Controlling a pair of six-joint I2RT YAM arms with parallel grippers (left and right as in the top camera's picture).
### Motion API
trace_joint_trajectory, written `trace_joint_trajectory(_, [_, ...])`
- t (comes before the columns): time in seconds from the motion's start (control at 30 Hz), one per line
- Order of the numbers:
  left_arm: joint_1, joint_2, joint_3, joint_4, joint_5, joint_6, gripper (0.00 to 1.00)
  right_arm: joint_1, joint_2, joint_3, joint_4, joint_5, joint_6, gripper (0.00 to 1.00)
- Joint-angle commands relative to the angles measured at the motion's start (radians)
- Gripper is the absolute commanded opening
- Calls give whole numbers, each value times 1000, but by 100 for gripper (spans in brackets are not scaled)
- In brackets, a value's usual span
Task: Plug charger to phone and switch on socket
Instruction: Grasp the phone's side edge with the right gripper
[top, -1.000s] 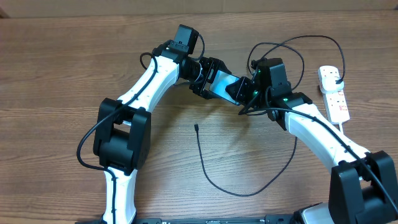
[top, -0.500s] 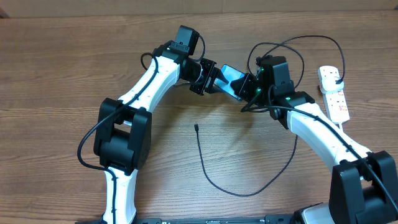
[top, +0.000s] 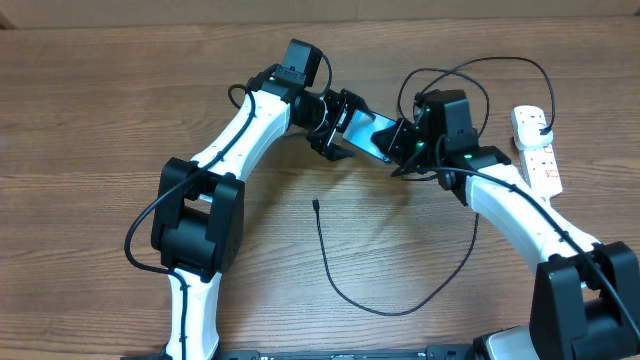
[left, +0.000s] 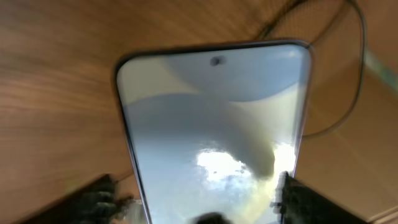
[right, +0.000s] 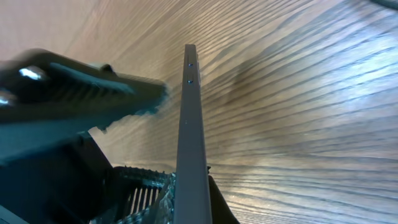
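Your phone (top: 366, 131) hangs over the far worktop (top: 100, 120), clamped in the right tool (top: 397, 145); the left tool (top: 338, 125) stands apart round its left end. Regrasp step, likely; next, fetch the charger (top: 320, 235) tip lying nearer you

Both arms reach in over mid-table and meet nose to nose. The left arm (top: 235, 135) sweeps up from its base and bends right at the wrist; the left gripper (top: 338, 120) stands wide, its fingers (left: 96, 200) clear on either side of the phone (top: 367, 130). The right arm (top: 510, 205) angles up and leftward, and the right gripper (top: 400, 143) is clamped on the phone's other end, pinching it edge-on.
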Motion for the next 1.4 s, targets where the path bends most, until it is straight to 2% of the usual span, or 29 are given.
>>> trace_joint_trajectory(0.0, [-6, -1, 27, 68, -5, 321, 95, -47, -32, 25, 12, -26, 28, 4])
trace_joint_trajectory(0.1, [6, -1, 27, 136, 82, 359, 96, -79, -66, 25, 16, -20, 59, 4])
trace_joint_trajectory(0.33, [41, -1, 27, 380, 315, 359, 96, -106, -156, 25, 88, 47, 273, 4])
trace_joint_trajectory(0.5, [53, -1, 27, 461, 370, 359, 93, -106, -182, 25, 137, 76, 444, 4])
trace_joint_trajectory(0.57, [54, -1, 27, 463, 369, 358, 92, -106, -182, 25, 139, 76, 554, 4])
trace_joint_trajectory(0.7, [54, -1, 27, 468, 338, 276, 91, -105, -182, 25, 142, 74, 692, 4])
trace_joint_trajectory(0.87, [54, -1, 27, 530, 300, 153, 90, -98, -182, 25, 151, 71, 717, 4])
trace_joint_trajectory(1.03, [53, -1, 27, 608, 260, -19, 86, -63, -182, 25, 201, 72, 736, 4])
trace_joint_trajectory(1.17, [53, -1, 27, 628, 229, -158, 72, -21, -182, 25, 291, 76, 735, 4])
trace_joint_trajectory(1.37, [53, -1, 27, 642, 227, -241, 61, 46, -182, 25, 325, 174, 739, 4])
